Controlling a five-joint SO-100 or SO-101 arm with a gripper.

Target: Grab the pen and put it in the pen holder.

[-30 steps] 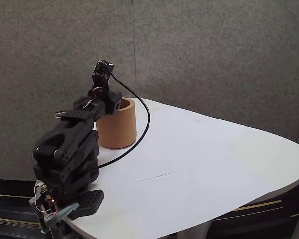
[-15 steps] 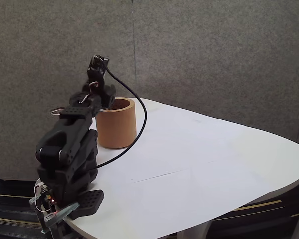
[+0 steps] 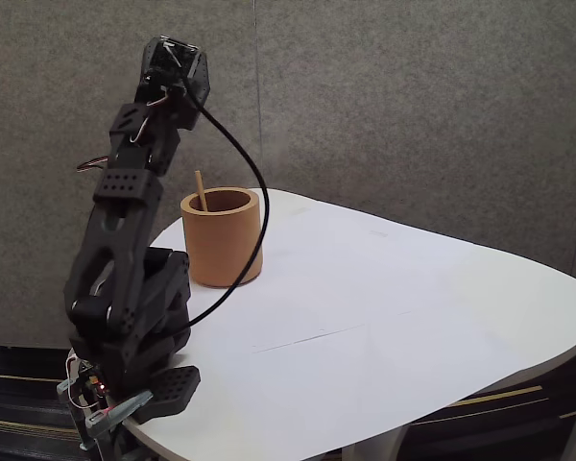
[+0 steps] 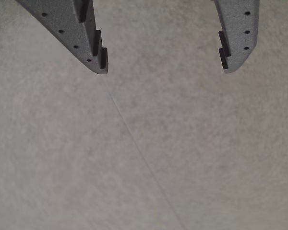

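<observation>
Fixed view shows my arm reared up at the left end of the table (image 3: 394, 307), my hand (image 3: 173, 60) lifted high above the pen holder (image 3: 223, 240) and turned toward the grey partition wall (image 3: 413, 115) behind. Wrist view has my two fingers (image 4: 93, 48) spread wide apart with nothing between them, only that grey wall and a thin seam running down it.

The pen (image 3: 201, 190) stands inside the holder, leaning against the far-left part of the rim with its top poking out above the edge. I judge the drop done: the stick rests on the cup's wall because the cup is far wider than it, so it tips rather than standing straight.

The holder sits near the table's far-left edge, close beside my base, with the black cable (image 3: 254, 206) looping down in front of it. To the right the white surface runs broad and bare to its rounded edge. I have free air above and to the right; the cable beside the cup is the one thing I would mind when folding down.
</observation>
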